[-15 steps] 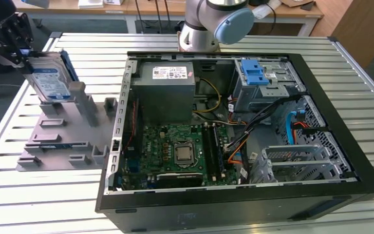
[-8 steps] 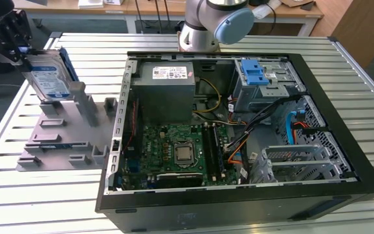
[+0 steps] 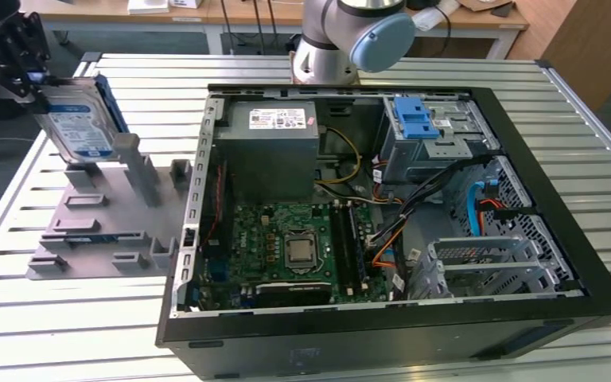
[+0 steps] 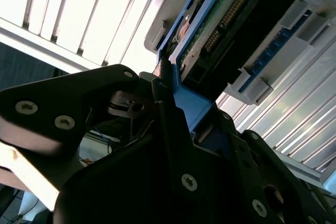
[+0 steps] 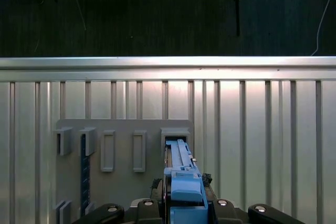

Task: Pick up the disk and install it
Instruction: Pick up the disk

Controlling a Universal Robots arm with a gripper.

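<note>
I see the gripper point(image 3: 42, 83) at the exterior view's left, over the grey holder point(image 3: 93, 239) on the slatted worktop point(image 3: 72, 318). Fingers point(image 4: 170, 129) are clamped on the disk point(image 3: 77, 123) at its upper end, on the blue rails. Disk hangs tilted, label facing the ext. cam, lower end near the holder's tall post. Can't tell if it's fully clear of the slot. Open PC case point(image 3: 560, 199) sits just beside the holder, w/ a blue latch point(image 3: 417, 119) at its far end.

Glare bleached the tabletop point(image 4: 68, 14) in the second wrist view; the claw point(image 4: 176, 103) lay in shadow; the exterior view was evenly lit.
</note>
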